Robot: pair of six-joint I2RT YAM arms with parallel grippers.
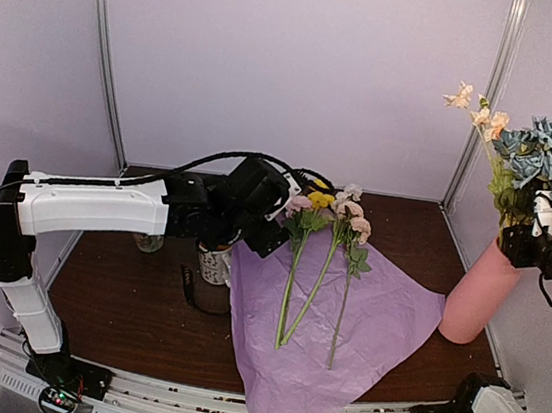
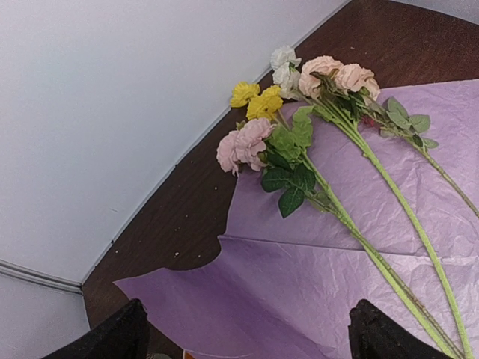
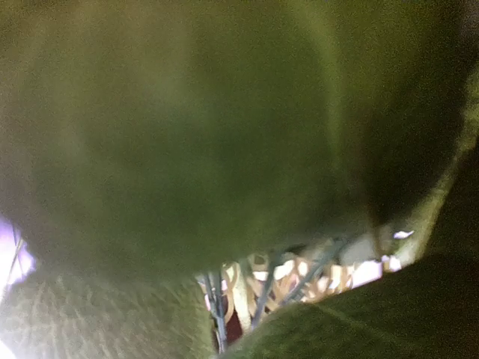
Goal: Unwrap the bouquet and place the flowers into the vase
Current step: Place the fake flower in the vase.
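Observation:
The bouquet lies undone: its lilac tissue paper (image 1: 342, 325) (image 2: 337, 284) is spread flat on the table, and three flowers (image 1: 313, 272) rest on it, stems toward me. Their blooms are pink (image 2: 243, 142), yellow (image 2: 254, 101), white and peach (image 2: 337, 75). My left gripper (image 1: 265, 233) (image 2: 254, 336) hovers open over the paper's far left corner, nothing between its fingers. At the right the pink vase (image 1: 480, 292) leans, holding blue, peach and orange flowers (image 1: 544, 159). My right gripper (image 1: 533, 228) is among those stems just above the vase's mouth. Green leaves fill the right wrist view and hide its jaws.
A white patterned mug (image 1: 214, 259) stands under the left arm, beside the paper's left edge. A small glass jar (image 1: 148, 241) sits further left. A black ribbon (image 1: 189, 287) lies in front of the mug. Enclosure walls stand close behind and to the right of the vase.

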